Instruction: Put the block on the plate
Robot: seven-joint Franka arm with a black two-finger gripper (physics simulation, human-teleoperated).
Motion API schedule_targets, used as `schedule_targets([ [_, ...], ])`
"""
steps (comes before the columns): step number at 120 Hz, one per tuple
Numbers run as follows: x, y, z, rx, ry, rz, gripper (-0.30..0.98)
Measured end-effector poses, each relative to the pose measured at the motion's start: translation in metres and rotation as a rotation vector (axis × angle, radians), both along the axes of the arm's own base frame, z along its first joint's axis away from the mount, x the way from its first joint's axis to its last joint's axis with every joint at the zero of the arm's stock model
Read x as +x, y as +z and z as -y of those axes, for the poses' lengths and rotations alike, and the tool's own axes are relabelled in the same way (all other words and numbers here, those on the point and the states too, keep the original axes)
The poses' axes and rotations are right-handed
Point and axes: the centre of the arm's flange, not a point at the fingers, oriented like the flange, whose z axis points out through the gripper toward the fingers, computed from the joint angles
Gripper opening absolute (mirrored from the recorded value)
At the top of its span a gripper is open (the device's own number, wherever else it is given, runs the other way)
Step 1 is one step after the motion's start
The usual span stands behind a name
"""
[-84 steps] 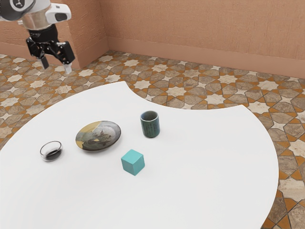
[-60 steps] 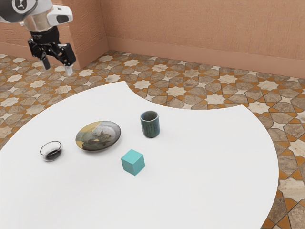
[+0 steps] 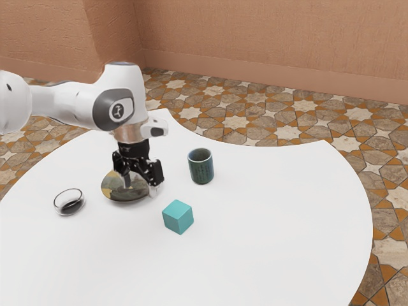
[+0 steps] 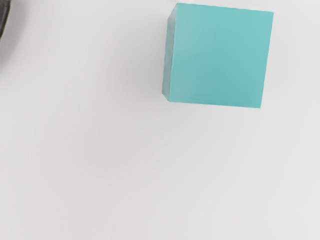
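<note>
My gripper [image 3: 139, 190] is open in the exterior view, its fingers spread with nothing between them. It hangs in front of the plate [image 3: 118, 191], a round grey and tan dish that it partly hides. The teal block [image 3: 178, 217] rests on the white table, apart from the plate, toward the exterior view's right of my gripper. From the wrist view, the block [image 4: 220, 56] stands flat on the table, and a dark bit of the plate's rim [image 4: 3, 16] is in the corner.
A dark green cup [image 3: 201, 167] stands upright beyond the block, close to the exterior view's right of my gripper. A small clear bowl [image 3: 69, 203] with something dark in it sits toward the exterior view's left. The white table [image 3: 274, 242] has a curved edge.
My arm has swung in from the exterior view's upper left and come down over the table, by the plate. The block, plate, cup and bowl have stayed where they were.
</note>
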Motion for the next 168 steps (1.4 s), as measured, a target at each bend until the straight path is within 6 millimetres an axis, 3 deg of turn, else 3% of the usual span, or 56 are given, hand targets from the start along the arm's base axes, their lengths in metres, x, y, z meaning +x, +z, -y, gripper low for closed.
schedule_targets([
  [20,0.012,-0.057,0.040,-0.028,-0.038,-0.009,0.69],
  [32,0.018,-0.078,0.052,-0.030,-0.049,0.003,0.69],
  [54,0.041,-0.087,0.065,-0.020,-0.077,0.071,0.69],
  [72,0.058,-0.096,0.052,-0.018,-0.066,0.102,0.69],
  [152,0.060,-0.142,0.045,-0.034,-0.056,0.082,0.69],
  [168,0.061,-0.141,0.045,-0.033,-0.060,0.087,0.55],
])
